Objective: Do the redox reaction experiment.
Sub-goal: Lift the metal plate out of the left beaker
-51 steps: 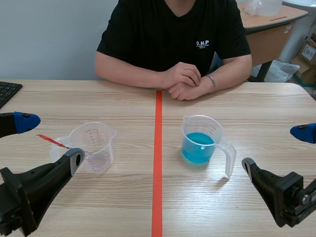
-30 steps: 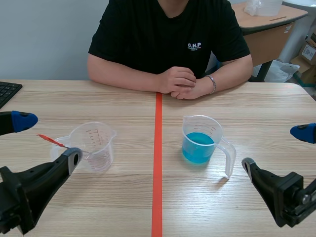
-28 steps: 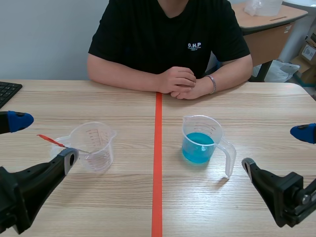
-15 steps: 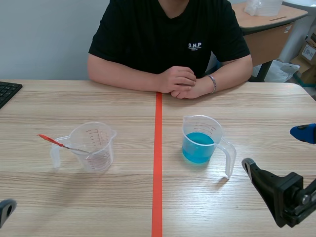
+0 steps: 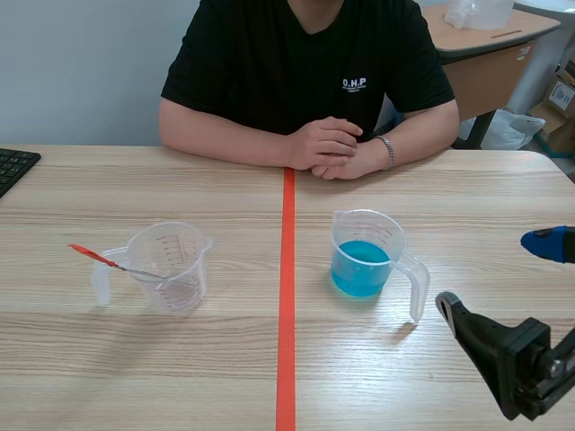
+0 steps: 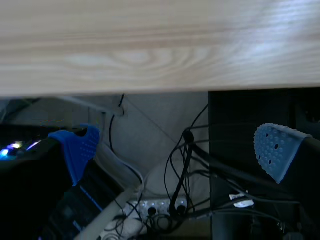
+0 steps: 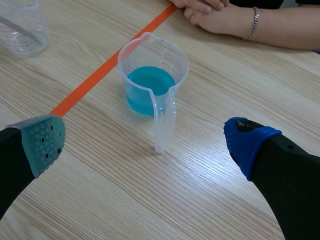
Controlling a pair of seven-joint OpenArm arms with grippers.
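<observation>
A clear measuring cup with blue liquid [image 5: 364,255] stands right of the orange tape line, its handle [image 5: 417,285] turned toward the right arm. In the right wrist view this cup [image 7: 152,80] sits ahead of my open right gripper [image 7: 145,137], its handle pointing between the fingers. A second clear cup [image 5: 169,267] stands left of the line with a red-handled tool [image 5: 101,259] resting in it. My right gripper [image 5: 499,278] hovers well above the table's right side. My left gripper [image 6: 177,145] is open and hangs just off the table's front edge [image 6: 150,55], a little above table height, out of the scene view.
A person in a black shirt [image 5: 310,63] sits across the table with hands clasped [image 5: 337,148] at the far end of the tape line. A keyboard corner [image 5: 13,166] lies at the far left. Cables [image 6: 180,200] hang under the table.
My left arm has drawn back off the table and come down to a little above table height, leaving the scene view. The right gripper has shifted slightly. Both cups stay put.
</observation>
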